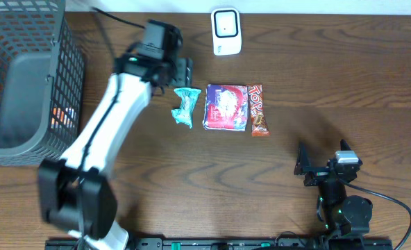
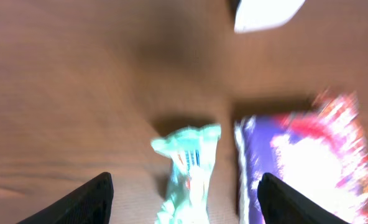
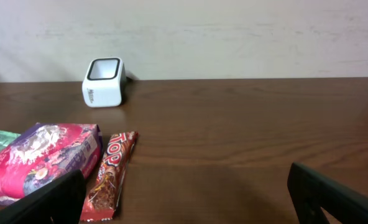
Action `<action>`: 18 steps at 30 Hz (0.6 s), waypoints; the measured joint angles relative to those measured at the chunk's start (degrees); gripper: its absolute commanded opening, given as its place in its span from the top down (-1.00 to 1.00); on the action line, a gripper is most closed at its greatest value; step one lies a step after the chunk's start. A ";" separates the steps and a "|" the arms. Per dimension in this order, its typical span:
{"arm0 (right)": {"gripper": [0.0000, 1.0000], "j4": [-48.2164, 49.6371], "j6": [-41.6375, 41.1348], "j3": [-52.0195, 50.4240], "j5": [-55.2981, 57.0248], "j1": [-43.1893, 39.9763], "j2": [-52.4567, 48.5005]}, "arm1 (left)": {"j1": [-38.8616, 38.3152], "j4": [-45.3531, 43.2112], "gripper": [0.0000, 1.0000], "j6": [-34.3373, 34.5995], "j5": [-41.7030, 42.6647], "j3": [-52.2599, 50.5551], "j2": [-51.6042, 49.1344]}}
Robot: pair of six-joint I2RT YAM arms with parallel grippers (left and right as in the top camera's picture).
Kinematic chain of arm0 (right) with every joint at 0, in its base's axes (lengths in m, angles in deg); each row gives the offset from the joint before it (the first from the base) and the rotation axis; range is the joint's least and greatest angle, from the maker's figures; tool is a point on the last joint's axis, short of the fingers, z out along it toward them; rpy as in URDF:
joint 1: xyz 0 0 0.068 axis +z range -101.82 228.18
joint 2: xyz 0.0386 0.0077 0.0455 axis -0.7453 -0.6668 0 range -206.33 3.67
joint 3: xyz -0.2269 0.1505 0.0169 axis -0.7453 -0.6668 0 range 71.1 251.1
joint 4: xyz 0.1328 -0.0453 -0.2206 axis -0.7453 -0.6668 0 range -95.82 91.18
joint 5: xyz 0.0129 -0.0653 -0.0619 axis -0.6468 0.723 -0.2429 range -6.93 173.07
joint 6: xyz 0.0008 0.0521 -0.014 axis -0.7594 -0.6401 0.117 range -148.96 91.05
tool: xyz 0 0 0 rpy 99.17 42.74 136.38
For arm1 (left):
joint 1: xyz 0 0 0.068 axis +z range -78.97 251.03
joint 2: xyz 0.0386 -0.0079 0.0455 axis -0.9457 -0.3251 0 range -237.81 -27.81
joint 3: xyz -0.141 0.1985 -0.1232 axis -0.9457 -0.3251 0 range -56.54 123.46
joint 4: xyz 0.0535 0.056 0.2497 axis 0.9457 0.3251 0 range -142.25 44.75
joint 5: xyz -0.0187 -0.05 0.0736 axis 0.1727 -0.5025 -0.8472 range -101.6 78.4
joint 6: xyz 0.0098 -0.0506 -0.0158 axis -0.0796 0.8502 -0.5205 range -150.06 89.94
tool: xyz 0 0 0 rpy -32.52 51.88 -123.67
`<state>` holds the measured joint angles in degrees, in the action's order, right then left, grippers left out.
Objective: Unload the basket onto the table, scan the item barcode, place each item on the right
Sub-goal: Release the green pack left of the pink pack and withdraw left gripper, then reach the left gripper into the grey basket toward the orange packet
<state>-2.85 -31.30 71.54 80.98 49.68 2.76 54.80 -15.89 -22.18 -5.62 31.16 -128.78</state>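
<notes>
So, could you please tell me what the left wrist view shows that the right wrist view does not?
Left wrist only: the open left gripper and the whole crinkled mint-green wrapper. Right wrist only: the open right gripper and the pale wall. Both: the purple-and-pink snack packet, the red candy bar, the white boxy barcode scanner and the brown wooden table; the right wrist catches just an edge of the green wrapper.

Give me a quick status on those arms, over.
Left gripper open over teal packet; right gripper open, empty. Teal packet lying on table, not at white scanner. Path between them bare.
</notes>
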 measured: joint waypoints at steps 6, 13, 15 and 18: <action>-0.99 -0.02 0.00 0.00 0.00 0.02 0.00 | 6.23 -7.63 -0.49 0.00 -0.28 0.50 11.06; -0.98 -0.02 0.02 0.00 0.00 0.02 0.00 | 16.06 -14.51 -0.72 -0.31 -5.49 0.59 18.56; -0.99 -0.02 0.00 0.00 0.00 0.00 0.00 | 19.02 -14.64 -0.75 -0.04 -7.52 0.59 19.78; -0.99 -0.02 0.02 0.00 0.00 0.02 0.00 | 23.71 -14.71 -0.75 0.02 -9.84 0.59 20.76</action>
<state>-2.87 -31.28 71.54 80.98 49.70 2.76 78.52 -30.60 -22.16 -15.46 31.75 -108.01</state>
